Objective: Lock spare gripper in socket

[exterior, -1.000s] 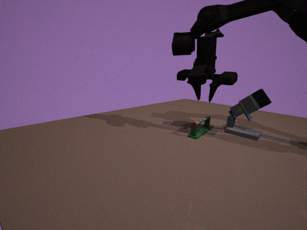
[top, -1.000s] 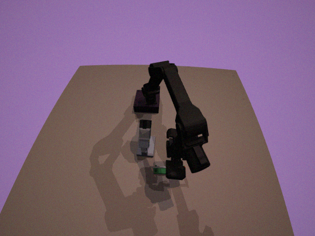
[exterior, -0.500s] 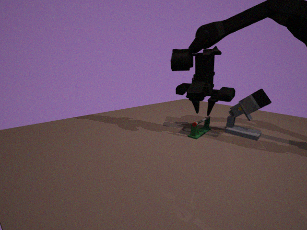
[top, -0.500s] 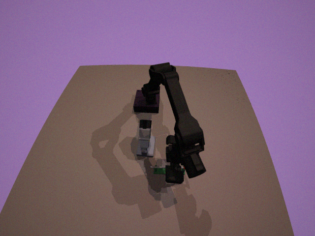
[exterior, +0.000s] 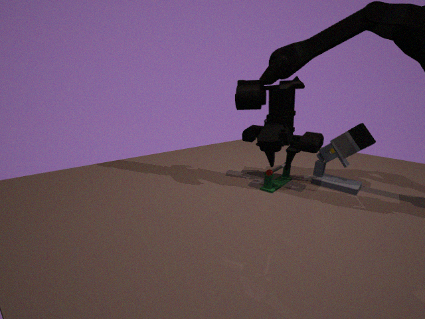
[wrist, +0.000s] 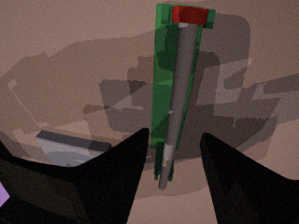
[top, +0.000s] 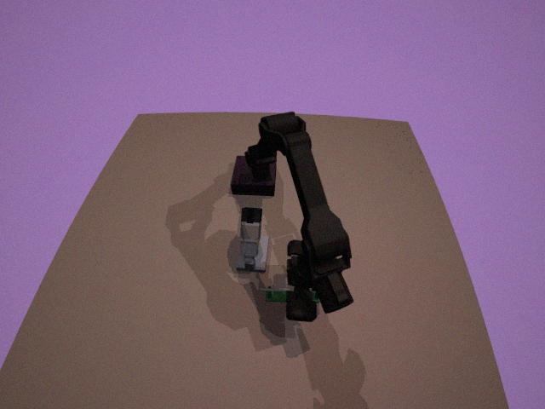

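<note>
A grey pin (top: 281, 288) (exterior: 277, 168) (wrist: 183, 65) with a red head (exterior: 269, 172) (wrist: 189, 15) lies lengthwise over a green holder (top: 276, 296) (exterior: 283, 181) (wrist: 162, 103), borne by its end posts. My gripper (exterior: 279, 166) (wrist: 175, 136) is open and points down over the holder, its fingertips on either side of the pin's line near the end away from the head. Nothing is seen gripped. A grey body (top: 250, 231) (exterior: 344, 145) with a black end (top: 251, 215) (exterior: 362, 136) leans upward on a grey base (top: 263, 255) (exterior: 336, 183) (wrist: 70, 156). I cannot tell socket and spare gripper apart there.
The arm's dark purple base block (top: 253, 189) stands farther back on the brown table (top: 132, 308) (exterior: 171, 240). The grey base stands close beside the green holder. The arm and its shadows cover part of the holder in the top view.
</note>
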`<action>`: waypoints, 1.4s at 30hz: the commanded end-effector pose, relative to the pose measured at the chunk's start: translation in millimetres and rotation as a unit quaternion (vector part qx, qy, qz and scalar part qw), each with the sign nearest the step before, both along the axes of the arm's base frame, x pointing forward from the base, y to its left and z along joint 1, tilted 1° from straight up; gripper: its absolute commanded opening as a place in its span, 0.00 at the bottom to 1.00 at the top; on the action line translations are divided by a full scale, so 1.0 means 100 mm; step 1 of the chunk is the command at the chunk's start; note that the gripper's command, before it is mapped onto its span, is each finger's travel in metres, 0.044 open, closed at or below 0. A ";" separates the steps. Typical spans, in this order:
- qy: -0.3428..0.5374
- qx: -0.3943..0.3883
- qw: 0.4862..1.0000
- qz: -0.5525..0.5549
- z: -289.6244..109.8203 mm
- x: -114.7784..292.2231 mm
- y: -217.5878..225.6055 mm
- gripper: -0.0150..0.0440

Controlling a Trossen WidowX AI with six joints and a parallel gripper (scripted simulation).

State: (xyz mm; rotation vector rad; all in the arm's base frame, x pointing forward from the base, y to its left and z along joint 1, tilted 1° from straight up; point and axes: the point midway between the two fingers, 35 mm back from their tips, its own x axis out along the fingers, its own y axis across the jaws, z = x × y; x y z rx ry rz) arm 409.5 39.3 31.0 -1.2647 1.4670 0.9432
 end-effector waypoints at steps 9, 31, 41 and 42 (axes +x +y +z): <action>0.001 -0.001 1.000 0.001 -0.19 -0.01 0.00 0.56; 0.001 -0.001 1.000 0.001 -0.29 -0.02 0.00 0.25; 0.001 -0.001 1.000 0.001 -0.08 -0.01 0.01 0.25; 0.001 -0.001 1.000 0.001 -0.05 -0.01 0.01 0.25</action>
